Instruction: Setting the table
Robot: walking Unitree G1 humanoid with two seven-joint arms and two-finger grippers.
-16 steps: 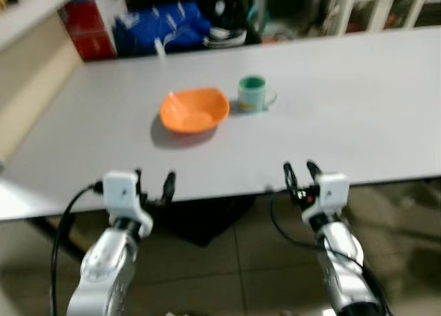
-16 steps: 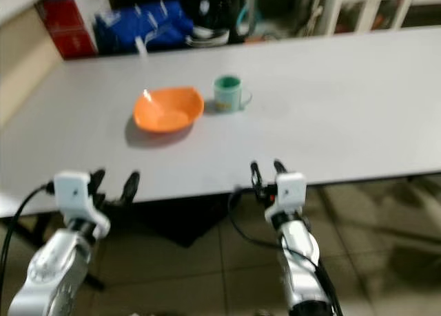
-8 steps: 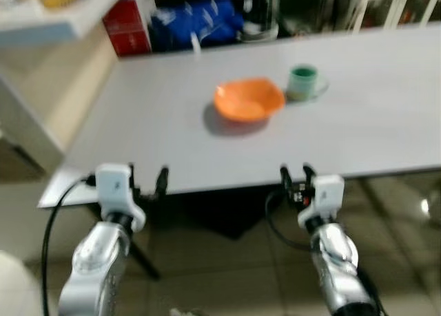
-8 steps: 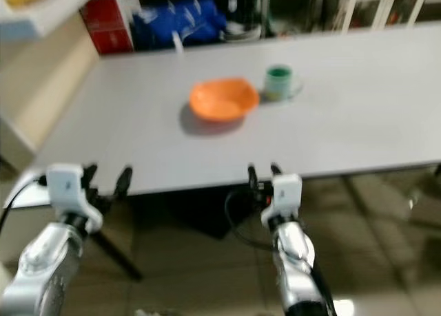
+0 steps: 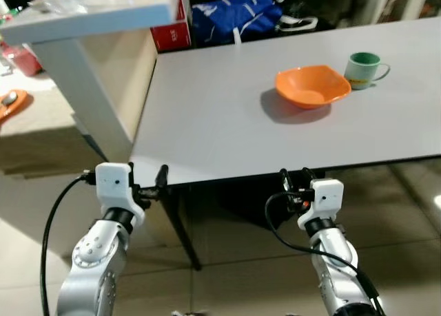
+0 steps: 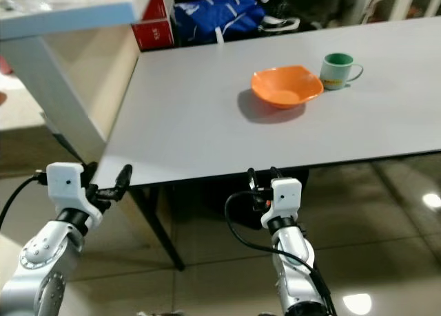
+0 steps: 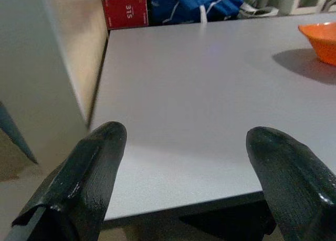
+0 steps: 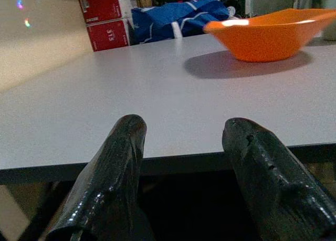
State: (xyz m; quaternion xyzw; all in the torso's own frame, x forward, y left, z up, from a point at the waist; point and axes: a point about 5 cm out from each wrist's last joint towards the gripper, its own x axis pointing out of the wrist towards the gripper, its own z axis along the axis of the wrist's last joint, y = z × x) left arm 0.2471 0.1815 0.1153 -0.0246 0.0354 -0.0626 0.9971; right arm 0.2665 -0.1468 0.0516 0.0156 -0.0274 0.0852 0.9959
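Note:
An orange bowl sits on the grey table, toward its far right. Just right of the bowl stands a green-and-white mug, handle to the right. Both grippers hover just before the table's near edge. My left gripper is open near the table's left corner with nothing between its fingers. My right gripper is open and empty too, in line with the orange bowl but well short of it.
A white shelf with small items and a slanted leg stands to the left of the table. Red boxes and a blue bag lie beyond the far edge. Tiled floor lies below.
The camera has swung left and pulled back, so the bowl and mug sit further right in the picture. The white shelf has come into view. Both grippers remain open.

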